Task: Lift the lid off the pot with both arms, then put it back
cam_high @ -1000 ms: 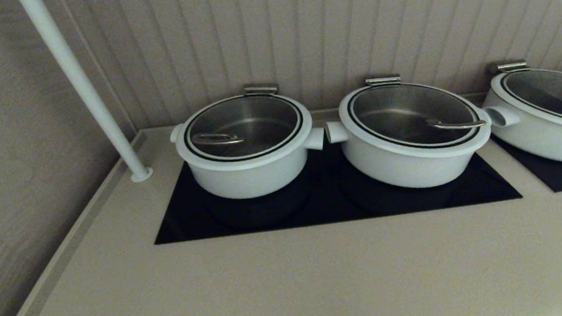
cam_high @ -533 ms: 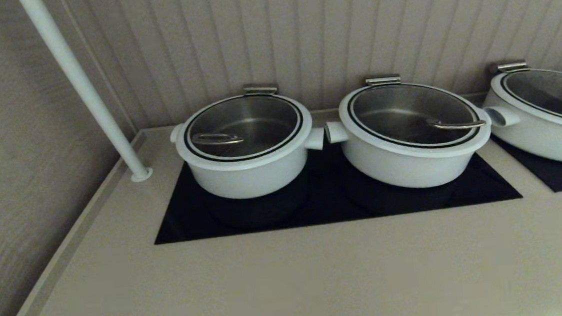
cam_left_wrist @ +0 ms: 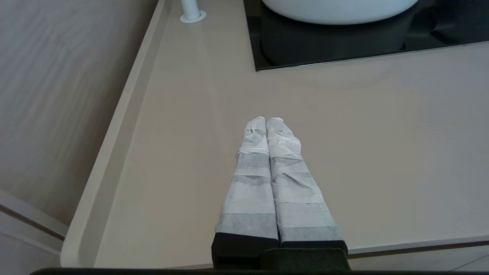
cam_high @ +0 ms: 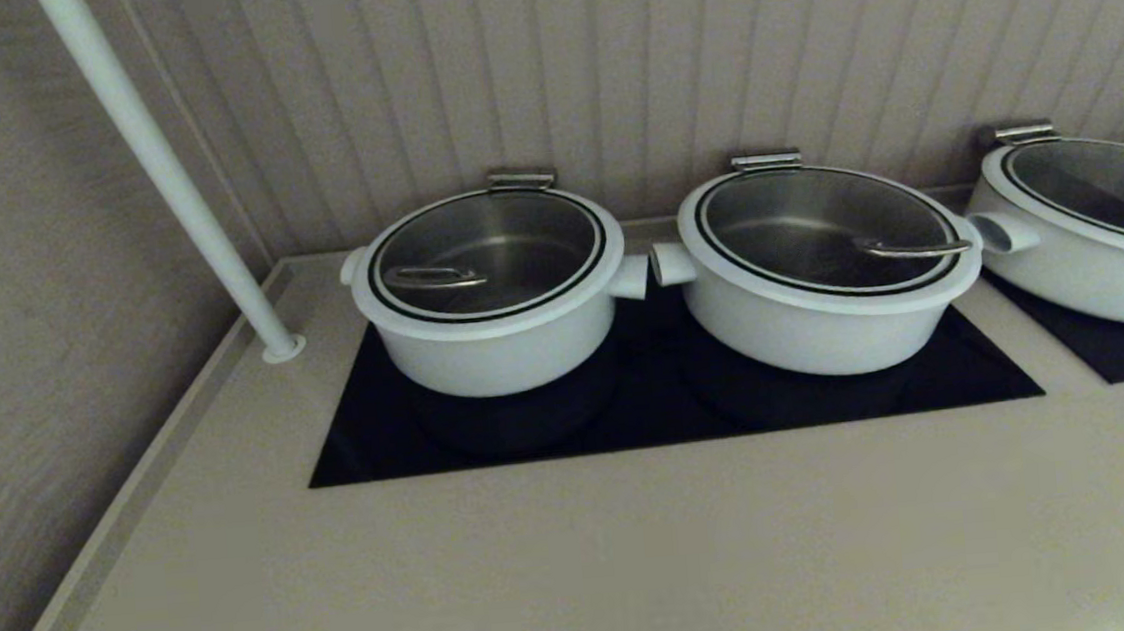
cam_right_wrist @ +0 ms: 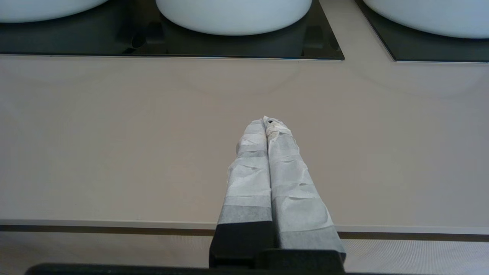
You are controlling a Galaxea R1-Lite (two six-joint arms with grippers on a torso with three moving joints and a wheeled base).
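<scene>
The pot [cam_high: 494,346] is white, wide and shallow, and stands at the left of the black cooktop [cam_high: 650,419]. Its clear glass lid [cam_high: 487,251] with a wire handle [cam_high: 434,278] rests on it. Neither arm shows in the head view. My left gripper [cam_left_wrist: 266,119] is shut and empty, low over the counter near its front edge, short of the pot's base [cam_left_wrist: 340,9]. My right gripper [cam_right_wrist: 266,120] is shut and empty over the counter's front, facing the middle pot's base [cam_right_wrist: 233,15].
Another white pot [cam_high: 823,315] with its lid stands right of the task pot, handles nearly touching. A third pot [cam_high: 1089,254] sits far right on another cooktop. A slanted white pole [cam_high: 172,181] meets the counter [cam_high: 582,565] at the back left. Walls stand behind and to the left.
</scene>
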